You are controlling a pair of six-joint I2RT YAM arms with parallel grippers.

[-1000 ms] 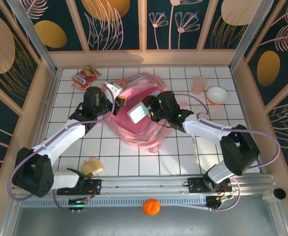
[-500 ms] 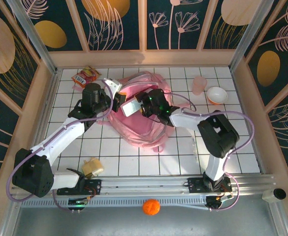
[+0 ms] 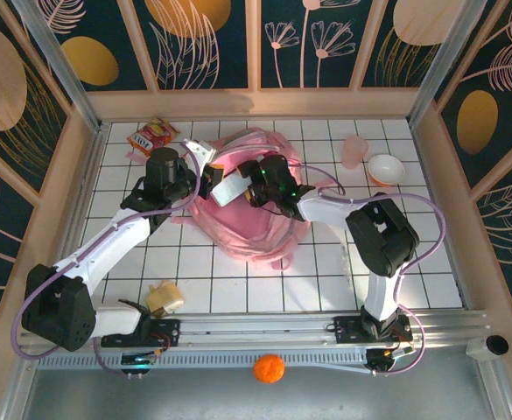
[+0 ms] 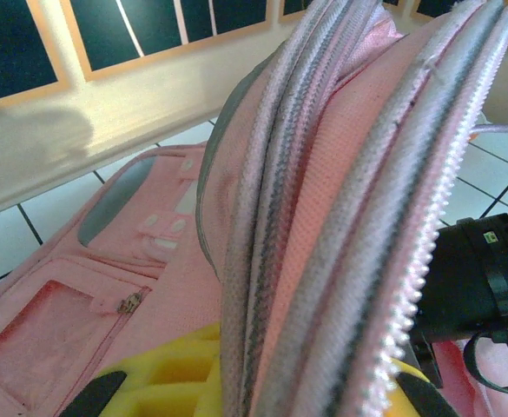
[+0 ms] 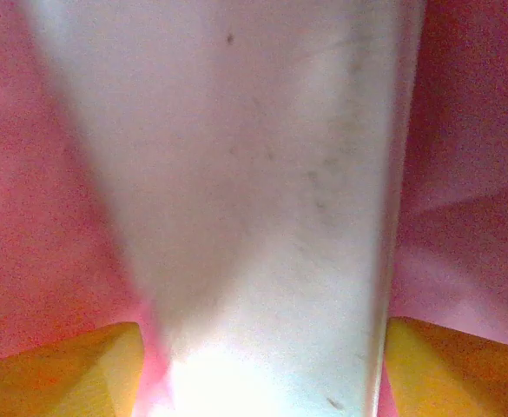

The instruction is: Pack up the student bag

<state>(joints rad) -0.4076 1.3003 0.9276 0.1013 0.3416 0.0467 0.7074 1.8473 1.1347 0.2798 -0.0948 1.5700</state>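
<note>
The student bag (image 3: 248, 234), pale pink, lies mid-table with its mouth lifted toward the left. My left gripper (image 3: 208, 180) is shut on the bag's zip rim (image 4: 349, 217); the folded fabric runs between its yellow fingers (image 4: 149, 382). My right gripper (image 3: 240, 187) reaches into the bag's mouth with a flat white box (image 3: 228, 189) between its jaws. In the right wrist view the white box (image 5: 254, 217) stands between the yellow fingers (image 5: 62, 373), with a pink gap on the left side, so the jaws are open around it. Pink bag lining (image 5: 471, 130) surrounds it.
A red snack packet (image 3: 150, 136) lies at the far left. A pink cup (image 3: 354, 150) and a white bowl (image 3: 385, 169) stand at the far right. A pale yellowish item (image 3: 164, 297) sits near the left arm's base. An orange ball (image 3: 269, 369) lies beyond the rail.
My right gripper has carried the white box leftward into the bag's mouth, and its jaws have widened. The left gripper keeps holding the rim in place.
</note>
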